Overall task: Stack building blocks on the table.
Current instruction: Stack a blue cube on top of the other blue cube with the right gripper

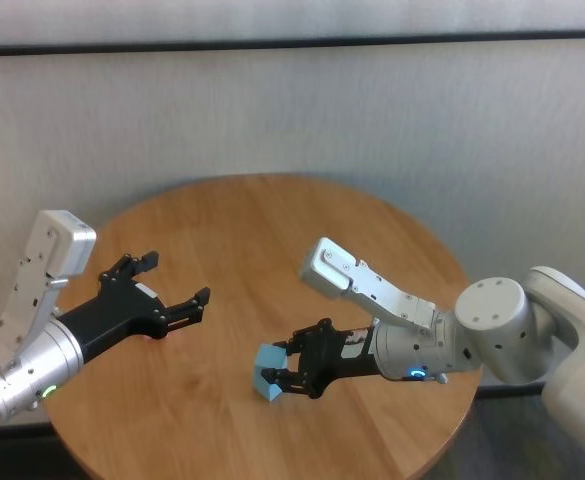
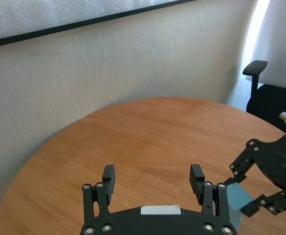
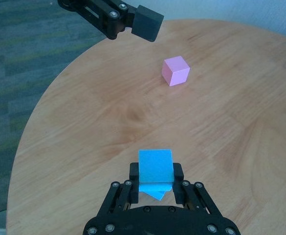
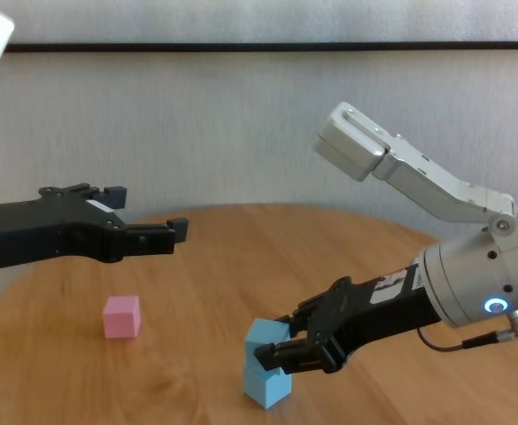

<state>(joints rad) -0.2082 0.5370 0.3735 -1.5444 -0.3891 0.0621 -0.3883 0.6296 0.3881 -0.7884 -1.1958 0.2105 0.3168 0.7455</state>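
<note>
Head view: the round orange-brown wooden table [image 1: 272, 250] shows two small matte light blue cubes [image 1: 269, 372], stacked, the upper one pinched in the right gripper [image 1: 290, 372] near the middle; the pink cube is out of sight under the left gripper [image 1: 162, 290], whose fingers stand wide and empty.

Left wrist view: bare tabletop ahead; the blue cubes are half hidden.

Right wrist view: a second light blue cube [image 3: 155, 192] peeks beneath the held one.

Chest view: the small pink cube [image 4: 121, 316] sits alone at the left, well apart from the blue pair.
</note>
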